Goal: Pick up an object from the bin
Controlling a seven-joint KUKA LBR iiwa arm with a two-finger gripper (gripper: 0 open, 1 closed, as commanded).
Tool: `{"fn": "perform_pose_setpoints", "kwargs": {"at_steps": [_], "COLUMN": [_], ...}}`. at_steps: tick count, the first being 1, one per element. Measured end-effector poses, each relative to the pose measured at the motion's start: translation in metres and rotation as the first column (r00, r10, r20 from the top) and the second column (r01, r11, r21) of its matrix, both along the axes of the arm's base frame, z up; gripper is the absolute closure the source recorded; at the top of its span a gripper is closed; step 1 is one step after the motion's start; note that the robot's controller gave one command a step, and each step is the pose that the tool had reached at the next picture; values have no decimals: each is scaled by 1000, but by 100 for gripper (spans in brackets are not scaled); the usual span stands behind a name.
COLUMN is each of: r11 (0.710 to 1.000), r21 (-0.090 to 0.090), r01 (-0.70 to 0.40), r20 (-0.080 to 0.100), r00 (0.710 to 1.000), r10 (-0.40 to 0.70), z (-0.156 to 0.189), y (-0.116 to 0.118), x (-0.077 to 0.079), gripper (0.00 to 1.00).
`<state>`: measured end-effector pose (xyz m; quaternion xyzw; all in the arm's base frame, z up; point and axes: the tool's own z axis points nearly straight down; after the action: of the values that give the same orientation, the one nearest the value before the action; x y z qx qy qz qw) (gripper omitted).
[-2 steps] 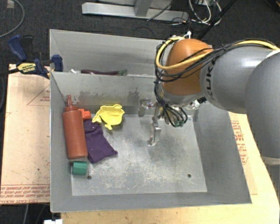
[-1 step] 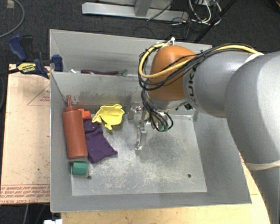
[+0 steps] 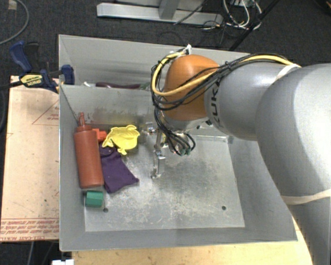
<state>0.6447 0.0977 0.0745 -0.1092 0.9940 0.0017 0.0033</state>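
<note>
My gripper [image 3: 155, 174] hangs low over the bare bin floor near the middle, just right of the loose things. Nearest to it, up and to the left, lies a crumpled yellow thing [image 3: 124, 137]. A purple cloth [image 3: 115, 171] lies flat directly to the gripper's left, a short gap away. Nothing shows in the gripper.
A red-brown bottle [image 3: 88, 156] lies lengthwise along the left wall. A small orange piece [image 3: 100, 134] sits by its neck and a green block [image 3: 94, 198] lies at its base. The big grey arm with its orange cover and cables hangs over the bin's right and back.
</note>
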Motion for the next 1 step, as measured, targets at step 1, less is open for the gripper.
{"fn": "perform_pose_setpoints", "kwargs": {"at_steps": [1], "r11": [973], "r21": [-5], "r01": [-230], "r20": [3], "r00": [973], "r10": [230], "z": [1], "y": [25], "x": [7], "gripper": [0]}}
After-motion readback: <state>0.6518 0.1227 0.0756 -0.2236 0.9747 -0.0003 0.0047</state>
